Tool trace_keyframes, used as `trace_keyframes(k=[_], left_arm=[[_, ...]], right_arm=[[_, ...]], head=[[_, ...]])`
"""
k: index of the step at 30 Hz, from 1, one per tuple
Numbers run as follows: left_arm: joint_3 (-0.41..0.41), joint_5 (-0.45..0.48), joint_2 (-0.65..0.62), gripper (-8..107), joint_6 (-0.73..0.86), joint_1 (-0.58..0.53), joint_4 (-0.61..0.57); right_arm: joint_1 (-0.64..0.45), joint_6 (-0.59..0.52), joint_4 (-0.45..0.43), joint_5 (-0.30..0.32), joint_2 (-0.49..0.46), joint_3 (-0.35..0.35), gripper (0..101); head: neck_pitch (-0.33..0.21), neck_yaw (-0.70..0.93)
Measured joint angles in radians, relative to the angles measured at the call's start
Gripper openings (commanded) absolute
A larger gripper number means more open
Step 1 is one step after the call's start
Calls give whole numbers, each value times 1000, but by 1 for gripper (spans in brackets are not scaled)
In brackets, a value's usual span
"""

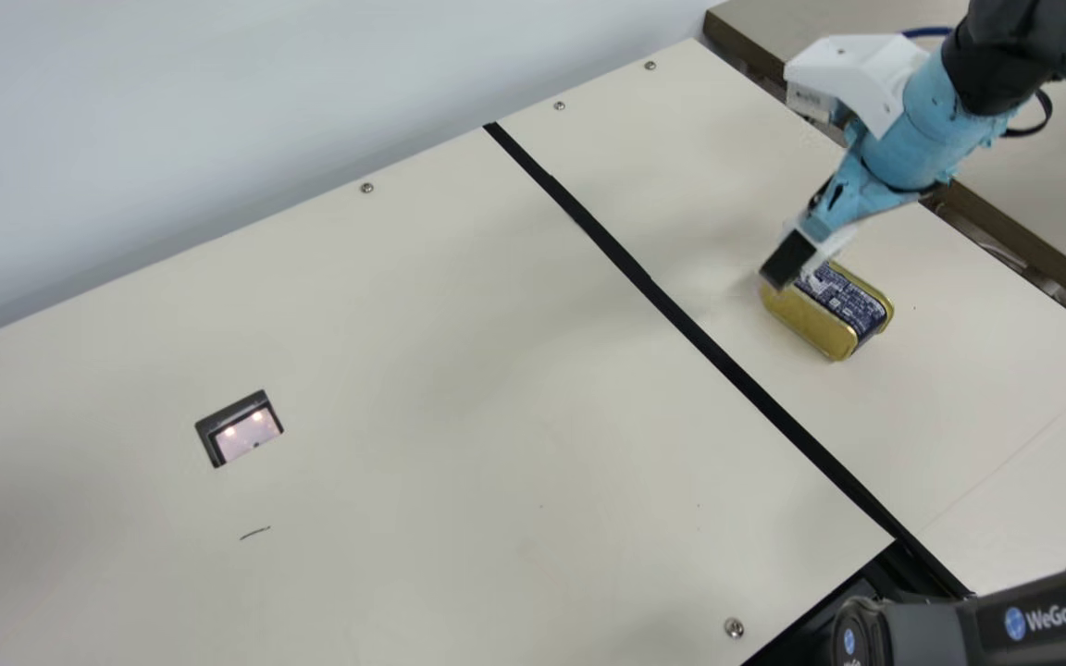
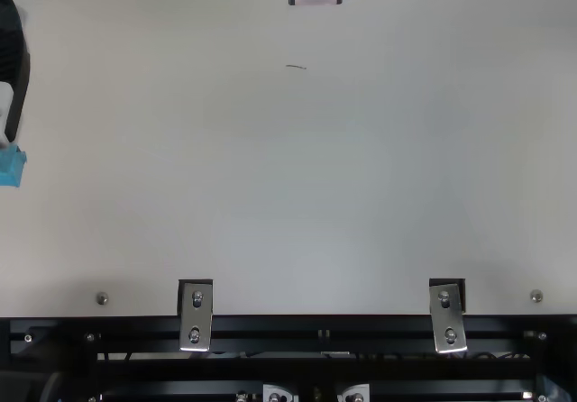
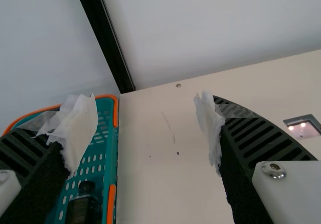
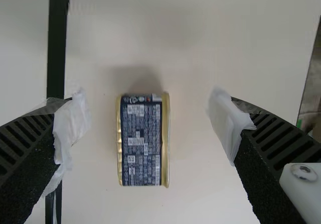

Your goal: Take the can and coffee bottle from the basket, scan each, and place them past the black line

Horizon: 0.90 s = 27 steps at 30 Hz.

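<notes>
The flat can (image 1: 827, 310) is gold with rounded corners, a dark blue label full of pale print facing up between gold rims. It lies on its side on the table (image 1: 459, 370), past the black line (image 1: 709, 347), between the jaws of the right gripper (image 1: 799, 263), which are spread wide and clear of it. The left gripper (image 2: 16, 77) also has its jaws spread, gripping nothing; beside one jaw is a teal, slotted, orange-trimmed basket (image 3: 111, 151), holding the dark, black-capped coffee bottle (image 3: 84, 206).
</notes>
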Motion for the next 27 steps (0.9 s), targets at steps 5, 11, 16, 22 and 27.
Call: trace_keyframes(k=[5,11,16,22,27], left_arm=[[0,0,0,90,0,0,0],[0,0,0,90,0,0,0],[0,0,0,90,0,0,0],[0,0,0,90,0,0,0],[0,0,0,90,0,0,0]], right_arm=[[48,0,52,24,-18,-50,101],[130,12,133,47,-46,-92,101],[220,40,189,58,-75,-115,101],[340,86,239,53,-118,-135,101],[440,137,251,46,-150,-145,101]], head=[[5,0],[0,0],[0,5],[5,92],[-10,194]])
